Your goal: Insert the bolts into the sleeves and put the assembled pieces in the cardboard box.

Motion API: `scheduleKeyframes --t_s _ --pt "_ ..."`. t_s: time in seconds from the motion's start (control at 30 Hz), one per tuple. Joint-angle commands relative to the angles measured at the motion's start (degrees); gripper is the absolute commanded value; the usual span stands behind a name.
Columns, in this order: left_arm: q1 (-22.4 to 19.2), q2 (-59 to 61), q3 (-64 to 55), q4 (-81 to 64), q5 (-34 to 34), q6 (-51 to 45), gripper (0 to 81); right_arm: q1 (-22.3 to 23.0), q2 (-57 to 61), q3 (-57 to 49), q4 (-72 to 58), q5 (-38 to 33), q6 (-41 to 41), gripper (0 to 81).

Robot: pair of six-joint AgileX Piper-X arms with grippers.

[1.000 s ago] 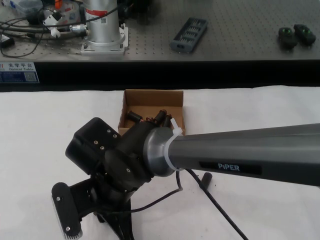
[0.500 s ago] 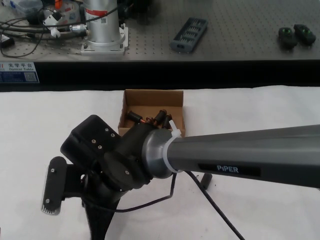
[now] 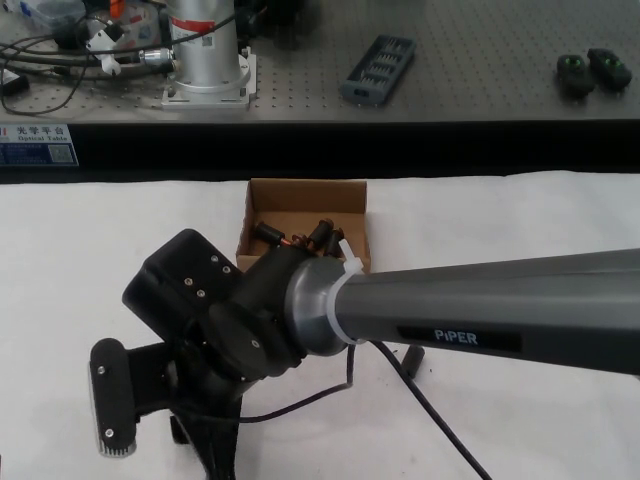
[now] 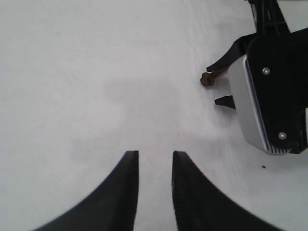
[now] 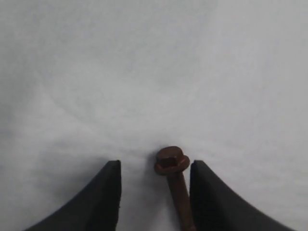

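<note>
The left end effector [image 4: 154,156] hangs over the white, cloth-covered worktop [image 3: 520,220]. Its two black fingers are only narrowly parted and nothing is between them. Just beside it, in the near left part of the worktop, is the right end effector [image 5: 154,168], carried by the long grey arm that crosses the scene from the right. Its black fingers stand wider apart and straddle a rusty brown flanged metal bolt [image 5: 171,161]. The bolt lies flat on the cloth, with its shank closer to one finger than the other, and I cannot tell whether it touches that finger.

Farther back, around the middle, a small open brown cardboard box [image 3: 305,200] sits on the cloth and holds several dark assembled pieces [image 3: 300,238]. To the right of the arm's wrist and nearer than the box, a short black cylindrical sleeve [image 3: 413,362] lies on the cloth just beside a thin black cable [image 3: 450,425].
</note>
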Motion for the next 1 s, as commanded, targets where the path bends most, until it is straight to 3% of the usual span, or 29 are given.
scheduleKeyframes --t_s 0.0,0.27,0.6,0.97 --pt "-0.06 -0.38 -0.07 0.48 0.49 0.41 18.2 -1.43 0.52 -0.26 -0.62 -1.5 -1.16 31.2" --pt "-0.06 -0.38 -0.07 0.48 0.49 0.41 18.2 -5.25 0.52 -0.26 -0.62 -1.86 -3.28 31.4" --pt "-0.06 -0.38 -0.07 0.48 0.49 0.41 18.2 -5.49 0.56 -0.37 0.29 -7.99 -3.18 31.4" --pt "-0.06 -0.38 -0.07 0.48 0.49 0.41 18.2 -5.49 2.8 -2.35 0.76 -8.9 -1.05 31.3"
